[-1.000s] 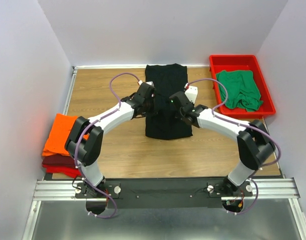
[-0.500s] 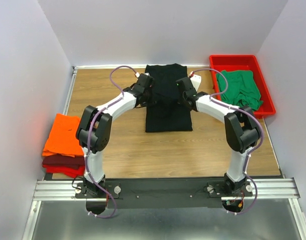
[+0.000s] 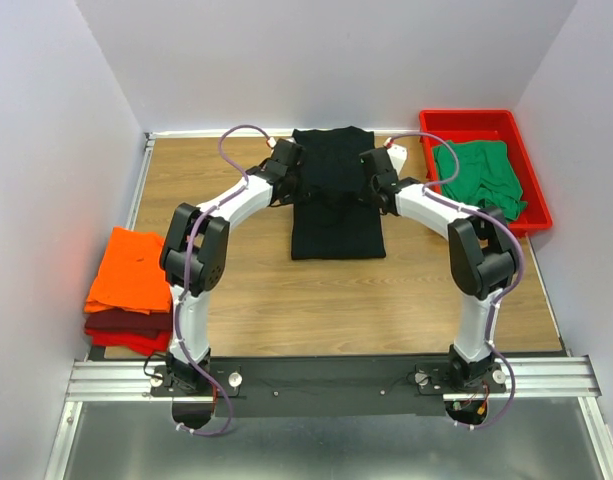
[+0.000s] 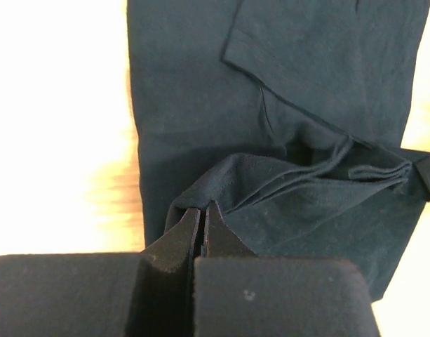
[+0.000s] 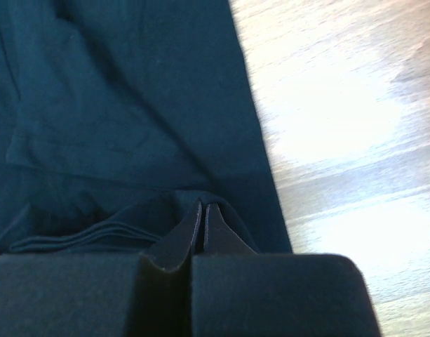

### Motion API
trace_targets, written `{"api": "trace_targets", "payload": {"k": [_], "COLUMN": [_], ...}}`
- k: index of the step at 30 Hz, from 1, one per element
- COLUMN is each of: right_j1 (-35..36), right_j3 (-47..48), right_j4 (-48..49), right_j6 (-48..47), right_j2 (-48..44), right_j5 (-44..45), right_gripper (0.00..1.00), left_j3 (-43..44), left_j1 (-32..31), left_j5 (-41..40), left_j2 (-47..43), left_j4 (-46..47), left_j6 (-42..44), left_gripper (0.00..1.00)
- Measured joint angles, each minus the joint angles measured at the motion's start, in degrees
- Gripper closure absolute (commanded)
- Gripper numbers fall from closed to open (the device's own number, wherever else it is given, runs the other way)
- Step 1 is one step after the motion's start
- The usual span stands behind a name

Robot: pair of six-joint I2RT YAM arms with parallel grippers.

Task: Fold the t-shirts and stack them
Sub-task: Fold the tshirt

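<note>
Left end effector (image 4: 202, 210) and right end effector (image 5: 203, 208) each clamped a raised fold of the black t-shirt (image 3: 336, 215), which lay toward the far side of the surface (image 3: 236, 290), its fold seemingly half done. Orange t-shirt (image 3: 131, 268) sat folded atop the dark red t-shirt (image 3: 121, 322) at near left, and the green t-shirt (image 3: 476, 178) waited crumpled in the red tray (image 3: 481, 120), far right.

1. The black t-shirt (image 3: 334, 200) is plain black all over.
2. The orange t-shirt (image 3: 131, 265) is plain bright orange. The dark red t-shirt (image 3: 121, 322) is plain maroon.
3. The green t-shirt (image 3: 478, 178) is plain mid-green. The tray (image 3: 481, 120) is bright red.
4. The worktop (image 3: 206, 185) is light brown with a wood-grain pattern.
5. The left hand (image 4: 200, 214) and right hand (image 5: 202, 210) are matte black. The arms (image 3: 236, 208) are white with black joints.
</note>
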Motion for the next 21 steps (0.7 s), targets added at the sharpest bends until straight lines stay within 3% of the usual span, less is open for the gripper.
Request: {"api": "trace_targets", "payload": {"k": [9,12,13,16,17,21], "right_j1": [-1.44,-1.64,-1.70,-1.97,-2.14,-2.64], "right_j3": [0.22,0.42,0.61,1.20,1.25,1.44], "right_j4": [0.09,0.13,0.09,0.20,0.24,0.24], "right_j6": [-0.02,-0.17,-0.28,-0.76,-1.11,-2.05], "right_j2": [0.83,1.55,1.75,2.23,2.23,2.10], "right_j5": [-1.11,-1.53,-1.73,-2.34,-2.60,-2.80], "right_gripper": [0.99,0.85,0.67,0.39,0.33,0.24], "left_j3": [1.66,1.66,1.75,2.08,2.36,3.34], "left_j1": [1.09,1.49,1.66,2.27,2.47,3.96], "left_j5": [0.31,1.53,2.08,3.30,3.54,4.09], "left_j2": [2.38,3.54,4.00,4.63,4.66,4.52], "left_j4": [0.33,0.63,0.74,0.94,0.96,1.86], "left_j6": [0.61,1.25,1.66,2.36,2.56,3.56], "left_gripper": [1.00,0.88,0.75,0.61,0.55,0.54]}}
